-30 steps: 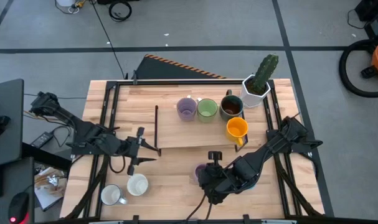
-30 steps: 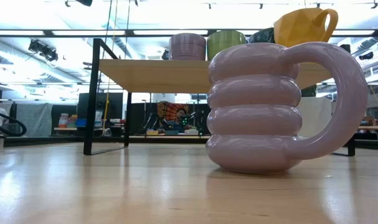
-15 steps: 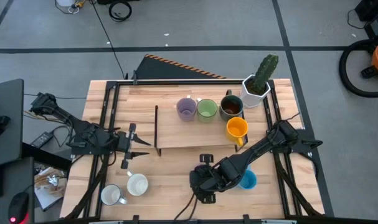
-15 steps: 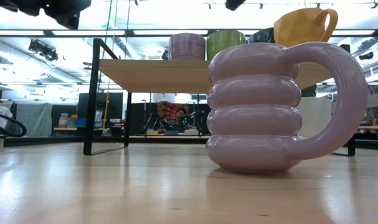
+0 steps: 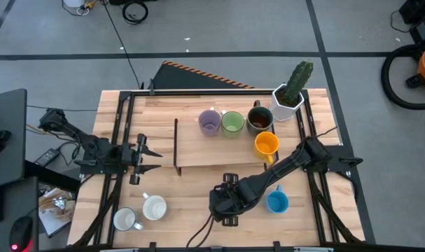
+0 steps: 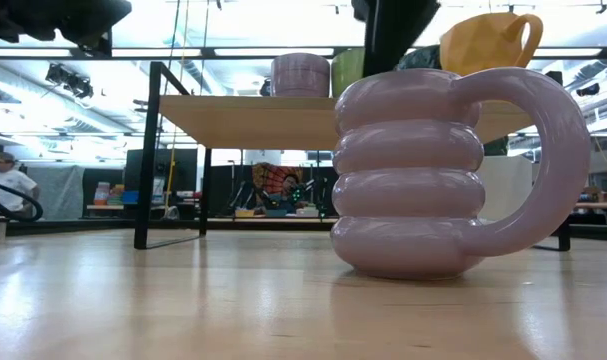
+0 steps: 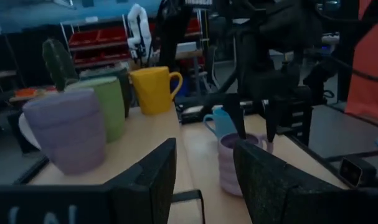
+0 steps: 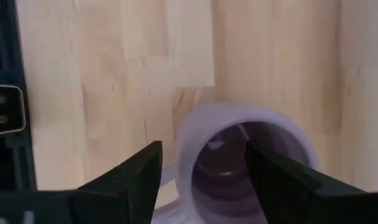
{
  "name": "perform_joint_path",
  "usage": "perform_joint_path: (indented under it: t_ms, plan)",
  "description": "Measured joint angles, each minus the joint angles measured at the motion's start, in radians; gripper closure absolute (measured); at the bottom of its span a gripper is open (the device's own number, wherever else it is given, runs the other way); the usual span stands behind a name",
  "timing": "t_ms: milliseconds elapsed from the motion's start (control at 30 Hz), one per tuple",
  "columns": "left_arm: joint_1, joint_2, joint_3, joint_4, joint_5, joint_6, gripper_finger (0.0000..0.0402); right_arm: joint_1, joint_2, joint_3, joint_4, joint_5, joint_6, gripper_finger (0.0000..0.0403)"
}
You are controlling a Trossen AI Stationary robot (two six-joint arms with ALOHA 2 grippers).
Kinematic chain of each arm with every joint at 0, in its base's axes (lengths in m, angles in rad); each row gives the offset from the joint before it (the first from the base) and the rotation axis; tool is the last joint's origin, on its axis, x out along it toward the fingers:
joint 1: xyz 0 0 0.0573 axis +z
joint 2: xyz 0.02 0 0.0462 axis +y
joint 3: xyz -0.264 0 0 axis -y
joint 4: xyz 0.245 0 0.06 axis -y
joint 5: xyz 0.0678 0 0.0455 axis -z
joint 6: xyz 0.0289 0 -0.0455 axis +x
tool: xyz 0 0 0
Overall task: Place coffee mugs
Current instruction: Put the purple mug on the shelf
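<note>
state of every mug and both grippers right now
lilac mug: upright on table, under open right gripper
shelf lilac mug, green mug, dark brown mug, orange mug: upright on shelf
blue mug: upright
white mugs: upright
left gripper: open, empty

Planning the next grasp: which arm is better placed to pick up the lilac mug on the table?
Right. Its pincer hangs open directly over the lilac mug; the left pincer sits well off beside the raised shelf.

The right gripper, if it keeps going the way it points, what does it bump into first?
Most likely the ribbed lilac purple mug. The right gripper is open and points down at the mug's open mouth on the wooden table, a finger on each side, so a finger may hit the rim first; depth is unclear.
</note>
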Motion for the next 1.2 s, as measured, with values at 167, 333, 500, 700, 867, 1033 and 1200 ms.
perform_joint_path:
  t_ms: [167,333,500,700,867,1033,1200]
  plan:
    - [0.000,0.003,0.000,-0.055,-0.004,-0.089,0.0237,-0.013,0.038,0.000,-0.012,-0.028,0.000,0.0174]
    - [0.000,0.028,0.000,-0.134,-0.013,-0.192,0.0237,-0.030,0.049,0.000,-0.013,-0.039,0.004,0.0198]
    - [0.000,0.058,0.000,-0.143,-0.025,-0.184,0.0237,-0.052,0.049,0.000,-0.016,-0.040,0.027,0.0232]
    - [0.000,0.058,0.000,-0.142,-0.058,-0.180,0.0237,-0.071,0.048,-0.036,-0.002,-0.087,0.038,0.0272]
    - [0.000,0.058,0.000,-0.142,-0.066,-0.180,0.0237,-0.072,0.048,-0.050,0.016,-0.104,0.049,0.0306]
    - [0.000,0.058,0.000,-0.142,-0.072,-0.181,0.0237,-0.073,0.048,-0.050,0.015,-0.126,0.063,0.0344]
    - [0.000,0.058,0.000,-0.142,-0.072,-0.181,0.0237,-0.077,0.047,-0.033,-0.005,-0.152,0.066,0.0361]
